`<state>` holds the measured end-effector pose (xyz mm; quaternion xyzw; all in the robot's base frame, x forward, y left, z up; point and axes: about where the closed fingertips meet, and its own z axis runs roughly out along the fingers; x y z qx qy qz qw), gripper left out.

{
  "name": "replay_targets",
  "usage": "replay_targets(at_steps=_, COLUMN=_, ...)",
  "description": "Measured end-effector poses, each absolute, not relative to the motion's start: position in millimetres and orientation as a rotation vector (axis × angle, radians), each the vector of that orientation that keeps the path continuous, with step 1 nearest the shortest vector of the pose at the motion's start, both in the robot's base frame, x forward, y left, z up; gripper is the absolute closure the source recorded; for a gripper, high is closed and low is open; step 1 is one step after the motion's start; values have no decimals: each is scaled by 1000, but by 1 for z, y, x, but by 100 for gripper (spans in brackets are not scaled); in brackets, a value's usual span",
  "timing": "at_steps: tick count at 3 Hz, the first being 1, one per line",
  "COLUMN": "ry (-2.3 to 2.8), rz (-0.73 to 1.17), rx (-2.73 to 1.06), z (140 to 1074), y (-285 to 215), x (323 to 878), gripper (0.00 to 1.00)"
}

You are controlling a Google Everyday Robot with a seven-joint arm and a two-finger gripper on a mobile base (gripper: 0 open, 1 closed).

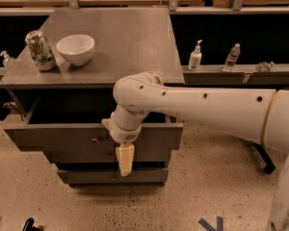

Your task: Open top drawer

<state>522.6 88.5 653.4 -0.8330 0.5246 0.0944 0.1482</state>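
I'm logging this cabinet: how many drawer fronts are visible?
3, stacked: the top drawer, pulled out under the tabletop; the mid-sized drawer front below it; the smallest drawer front lowest. The gripper hangs in front of them.

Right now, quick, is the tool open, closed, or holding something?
The tool hangs pointing down in front of the top drawer, right of its knob; open or closed cannot be told.

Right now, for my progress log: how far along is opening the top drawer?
Mostly done: the top drawer already stands out from the cabinet, a dark gap showing behind its front. In hand: the gripper hangs before that panel, beside the knob, not on it. Left: perhaps a further pull, then clearing the arm.
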Motion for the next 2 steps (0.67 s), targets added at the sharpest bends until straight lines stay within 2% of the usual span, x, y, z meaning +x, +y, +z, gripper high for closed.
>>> replay_targets(at_steps=2, ry=1429, rz=319, rx=-2418, z=661, y=89, x=481, gripper=1)
